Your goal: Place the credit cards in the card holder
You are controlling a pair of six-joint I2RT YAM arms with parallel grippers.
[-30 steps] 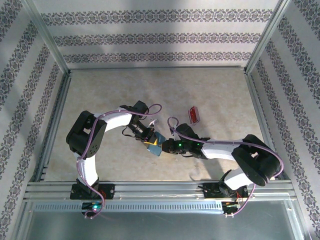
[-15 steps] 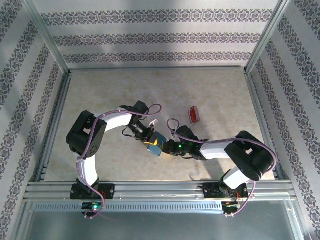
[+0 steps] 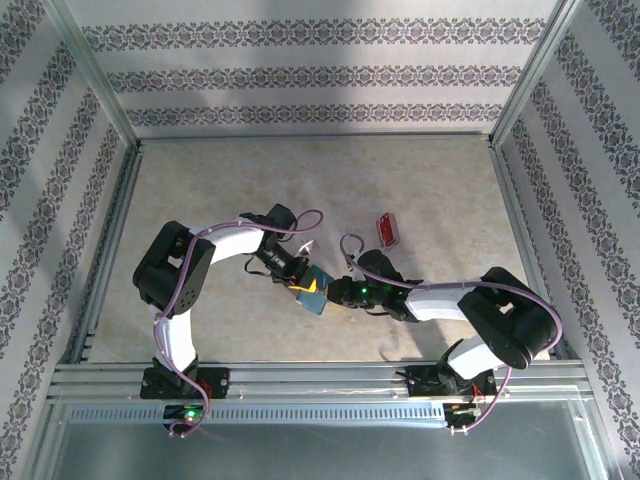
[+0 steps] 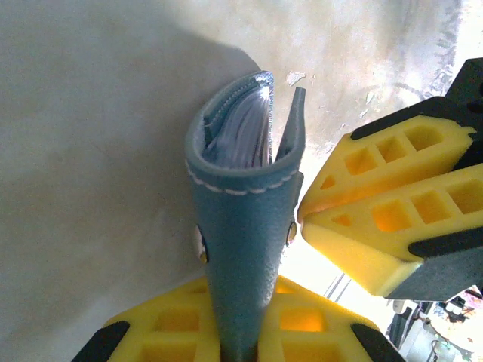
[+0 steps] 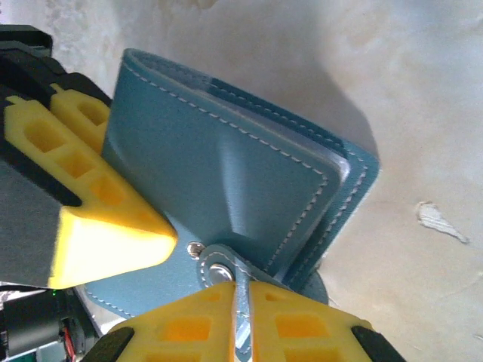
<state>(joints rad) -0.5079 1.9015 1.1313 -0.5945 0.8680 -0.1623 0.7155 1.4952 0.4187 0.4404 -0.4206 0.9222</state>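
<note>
Teal stitched-leather bifold card holder (image 4: 241,204): your left fingers (image 4: 151,335) pinch its body, right fingers (image 5: 302,332) pinch its snap tab (image 5: 240,302). Pull unevenly and one grip may slip.

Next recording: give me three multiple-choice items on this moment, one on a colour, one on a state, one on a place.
1. The card holder is: A teal, B red, C black.
2. The left tool is: A wide open, B shut on the card holder, C holding a card.
3. The red card lies: A inside the holder, B on the table, apart from both arms, C under the holder.

Key: 1 A, its leather shows teal. 2 B, the holder sits pinched in it. 3 B, bare tabletop surrounds it.
</note>
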